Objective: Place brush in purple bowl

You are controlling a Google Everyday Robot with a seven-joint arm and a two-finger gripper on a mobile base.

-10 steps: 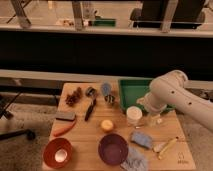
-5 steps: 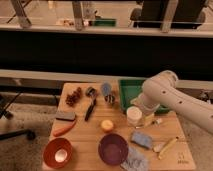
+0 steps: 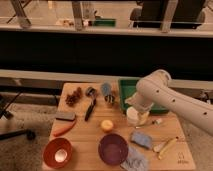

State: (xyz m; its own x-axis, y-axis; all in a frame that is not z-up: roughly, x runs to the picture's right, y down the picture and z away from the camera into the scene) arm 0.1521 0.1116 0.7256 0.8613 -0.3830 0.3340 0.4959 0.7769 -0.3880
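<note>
Camera view: at the lower left of the table (image 3: 82, 137) sits an orange-red bowl (image 3: 57, 152), with a grey block (image 3: 65, 116) above it. Left of centre lies the brush (image 3: 90, 109), flat on the wood and nearly upright in the frame (its dark head at the top end), touched by nothing. Below and right of it, past a yellow ball (image 3: 106, 125), the purple bowl (image 3: 113, 148) stands near the bottom edge, well apart from the brush. Further right is a white cup (image 3: 132, 116), and just beside it hangs the gripper (image 3: 142, 118), its jaws spread wide and holding nothing. The white arm (image 3: 167, 97) reaches in from the right, across a green tray (image 3: 127, 90).
</note>
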